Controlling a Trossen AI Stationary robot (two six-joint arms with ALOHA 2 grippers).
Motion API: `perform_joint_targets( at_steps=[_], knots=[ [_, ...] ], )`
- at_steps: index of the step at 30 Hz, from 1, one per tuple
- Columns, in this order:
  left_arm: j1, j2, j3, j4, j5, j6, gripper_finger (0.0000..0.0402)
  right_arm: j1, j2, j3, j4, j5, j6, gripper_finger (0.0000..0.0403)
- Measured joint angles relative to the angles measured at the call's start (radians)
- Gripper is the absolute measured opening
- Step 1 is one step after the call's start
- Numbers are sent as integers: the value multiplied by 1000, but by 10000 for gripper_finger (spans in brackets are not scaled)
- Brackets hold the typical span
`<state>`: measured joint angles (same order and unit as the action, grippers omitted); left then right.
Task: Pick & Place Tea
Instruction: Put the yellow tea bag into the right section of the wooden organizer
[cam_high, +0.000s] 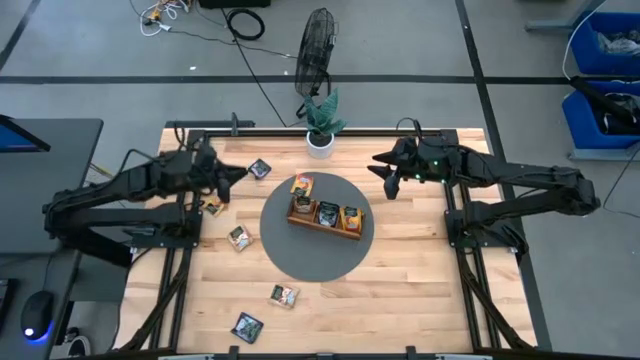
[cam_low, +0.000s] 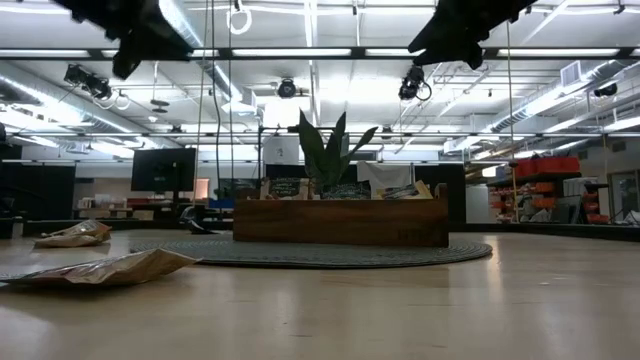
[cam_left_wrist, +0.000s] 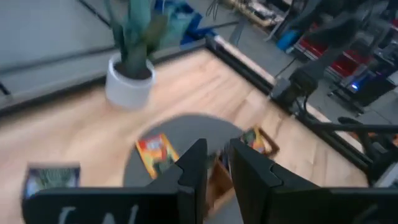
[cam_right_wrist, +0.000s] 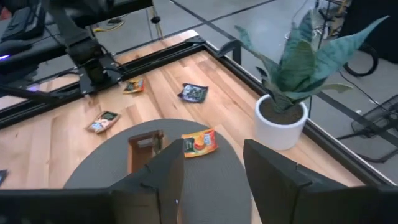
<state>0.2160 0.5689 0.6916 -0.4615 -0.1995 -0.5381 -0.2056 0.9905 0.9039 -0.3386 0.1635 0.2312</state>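
Left gripper (cam_high: 237, 176) hovers narrowly parted and empty near the table's (cam_high: 420, 290) left edge, right gripper (cam_high: 385, 172) wide and empty opposite, while tea sachets (cam_high: 239, 238) lie scattered along the left side.

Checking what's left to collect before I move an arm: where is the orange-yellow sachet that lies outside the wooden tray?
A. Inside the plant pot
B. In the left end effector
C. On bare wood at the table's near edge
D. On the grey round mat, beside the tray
D: the high view shows the orange-yellow sachet lying flat on the grey round mat, just beyond the wooden tray towards the plant; the right wrist view shows the same.
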Motion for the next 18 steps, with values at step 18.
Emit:
perform_joint_targets(
  at_steps=[18],
  knots=[
    [60,26,-86,-548,27,-264,59,-44,1,0,-21,4,67,171]
  ],
)
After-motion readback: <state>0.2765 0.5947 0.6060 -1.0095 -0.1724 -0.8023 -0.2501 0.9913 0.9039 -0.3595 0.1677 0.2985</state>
